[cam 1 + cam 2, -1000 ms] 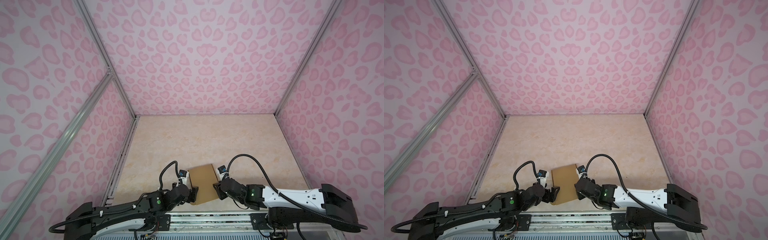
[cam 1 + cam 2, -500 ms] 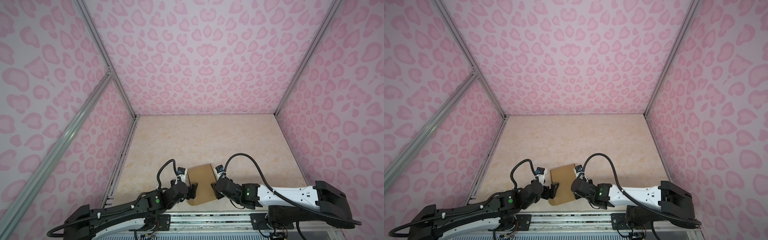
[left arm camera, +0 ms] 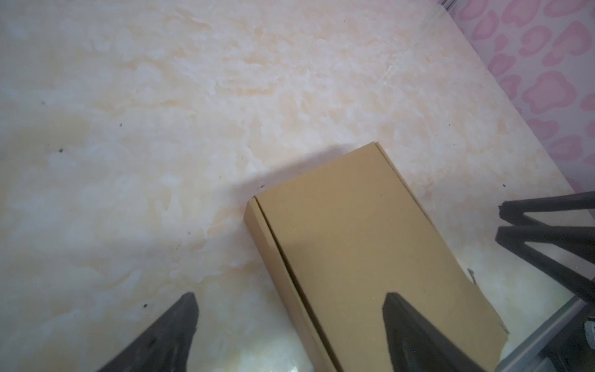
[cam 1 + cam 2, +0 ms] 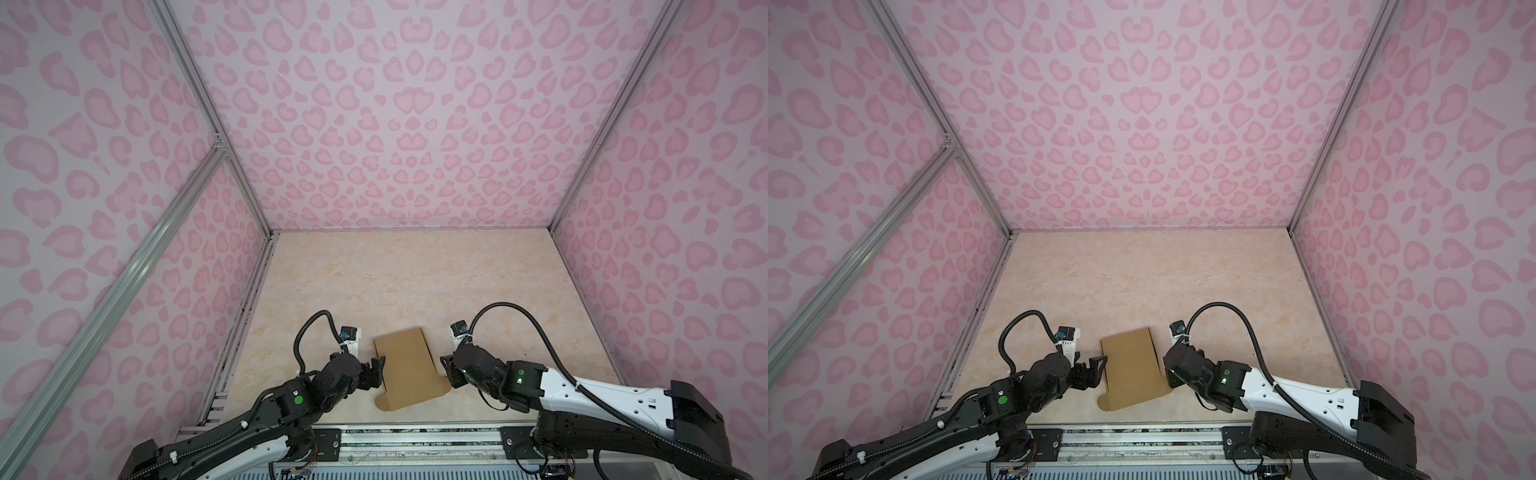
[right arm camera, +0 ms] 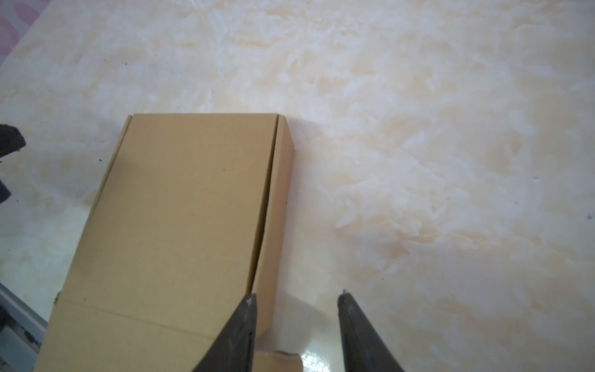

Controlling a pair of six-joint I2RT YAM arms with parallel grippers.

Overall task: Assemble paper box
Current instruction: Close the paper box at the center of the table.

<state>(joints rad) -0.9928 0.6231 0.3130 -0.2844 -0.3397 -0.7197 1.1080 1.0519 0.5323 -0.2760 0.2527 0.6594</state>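
Both empty: left tool [image 3: 289,299] gapes wide, right tool [image 5: 297,299] partly, flanking paper box [image 4: 409,368].

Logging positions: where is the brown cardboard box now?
In both top views the brown cardboard box sits front-centre on the beige marbled table, between the left gripper and right gripper.

Brown paper box [image 4: 409,365] on marbled tabletop [image 4: 415,282]

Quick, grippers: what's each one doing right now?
Left gripper: wide open, holding nothing, at the edge of the plain brown cardboard box.
Right gripper: partly open, holding nothing, beside the box.
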